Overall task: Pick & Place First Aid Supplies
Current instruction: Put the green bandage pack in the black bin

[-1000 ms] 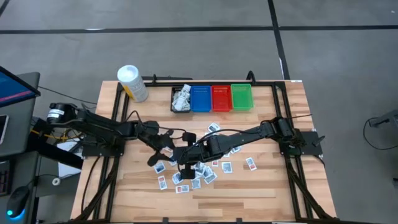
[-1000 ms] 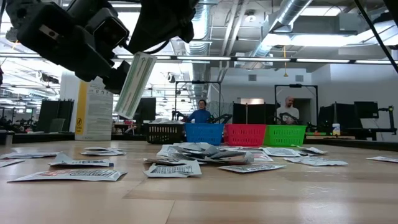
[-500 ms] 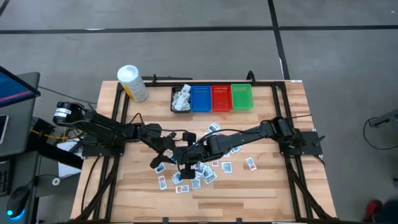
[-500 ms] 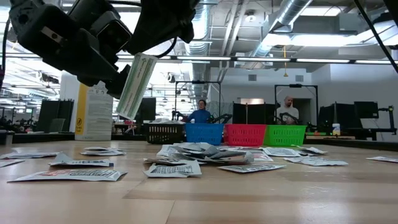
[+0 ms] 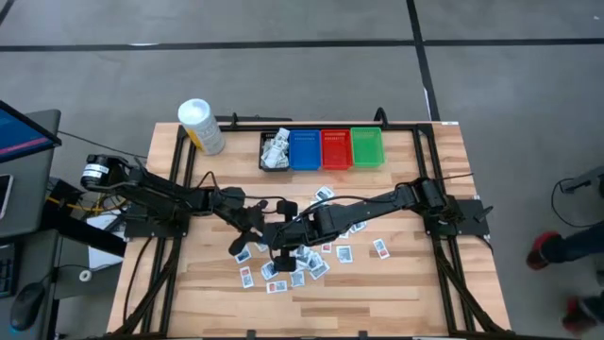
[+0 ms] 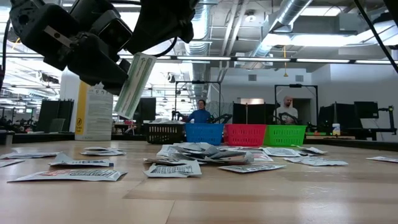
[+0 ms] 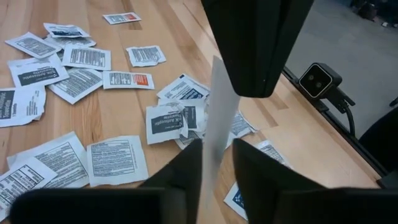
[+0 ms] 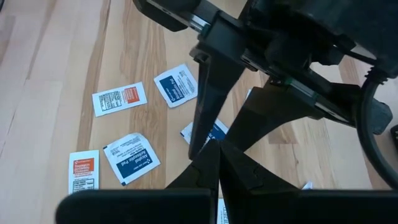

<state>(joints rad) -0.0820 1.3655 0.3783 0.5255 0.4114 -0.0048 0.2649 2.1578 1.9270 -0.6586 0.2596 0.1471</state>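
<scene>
Narrowed just now from wide on the left gripper (image 7: 216,146), around the packet (image 7: 217,106) hanging edge-on in the air above the pile. Thin slit left on one side, so probably not gripped yet. Clamped from above by the right gripper (image 8: 217,146). Looks like a hand-over starting. Below, loose packets (image 7: 118,160) on the wooden table (image 5: 406,283); bins (image 5: 323,148) at the far edge; two persons (image 6: 200,112) in the hall behind.

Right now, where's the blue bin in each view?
High view: blue bin, second from the left in the bin row.
Low view: centre background.
Left wrist view: not in it.
Right wrist view: not in it.
Shared landmark: red bin directly beside it.
</scene>
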